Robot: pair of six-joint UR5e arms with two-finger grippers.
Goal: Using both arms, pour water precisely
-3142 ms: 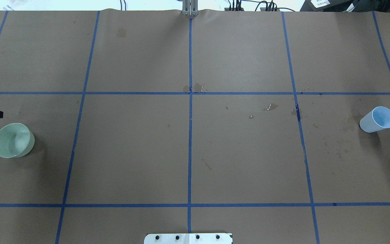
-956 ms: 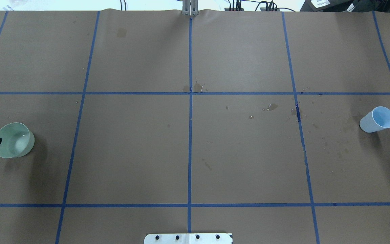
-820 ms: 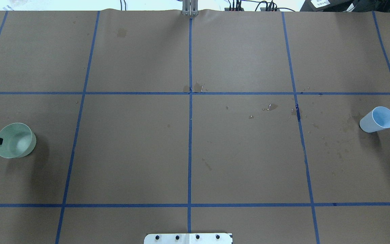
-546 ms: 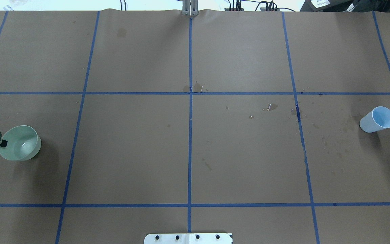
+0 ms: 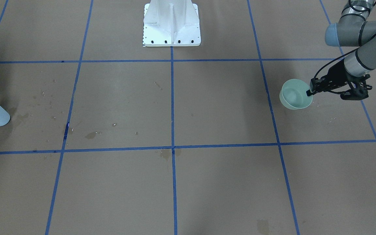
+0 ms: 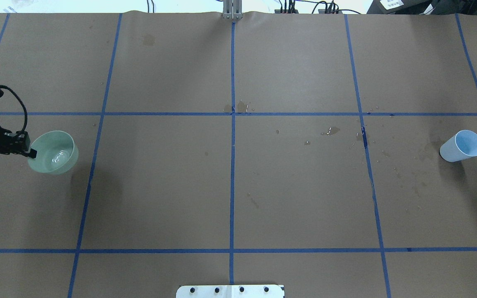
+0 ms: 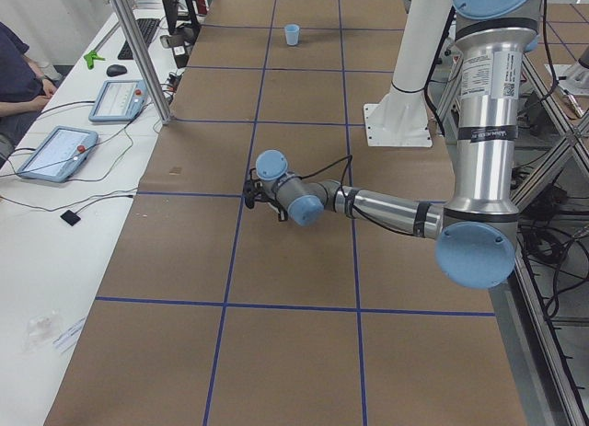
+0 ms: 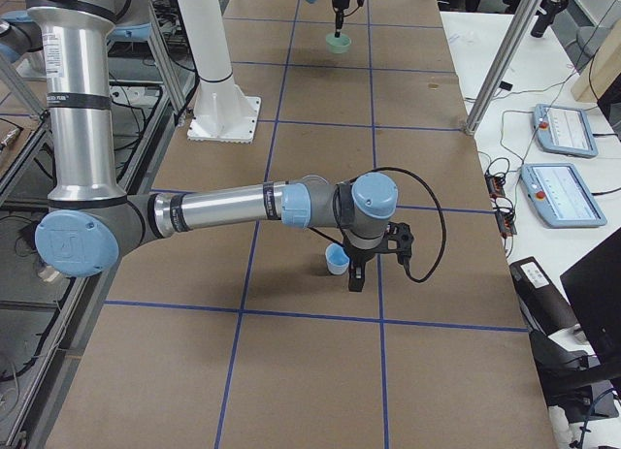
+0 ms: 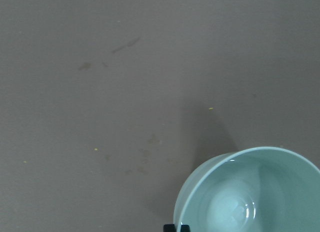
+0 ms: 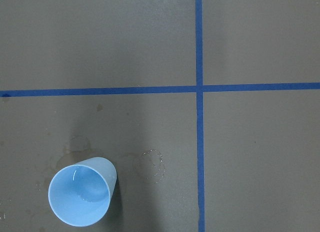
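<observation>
A pale green bowl [image 6: 53, 152] hangs a little above the brown paper at the table's left, its shadow cast apart from it. My left gripper [image 6: 31, 153] is shut on the bowl's rim on the side toward the table's left end. The front-facing view shows the same grip, with the left gripper [image 5: 309, 93] on the bowl [image 5: 294, 95]. The water [image 9: 235, 208] shows as a faint shine at the bottom of the bowl [image 9: 200, 202]. A light-blue cup [image 6: 462, 145] stands at the far right. My right gripper [image 8: 356, 274] hangs just beside the cup [image 8: 336, 260]; whether it is open or shut I cannot tell.
Brown paper with a grid of blue tape lines [image 6: 232, 165] covers the table. Wet spots and droplets [image 6: 331, 131] lie right of centre, and a ring mark [image 10: 150, 166] lies next to the cup. The white pedestal [image 5: 171, 24] stands at the robot's side.
My left gripper came to the bowl, shut on its rim, lifted it and carried it rightward and slightly away from the robot. The blue cup has not moved.
</observation>
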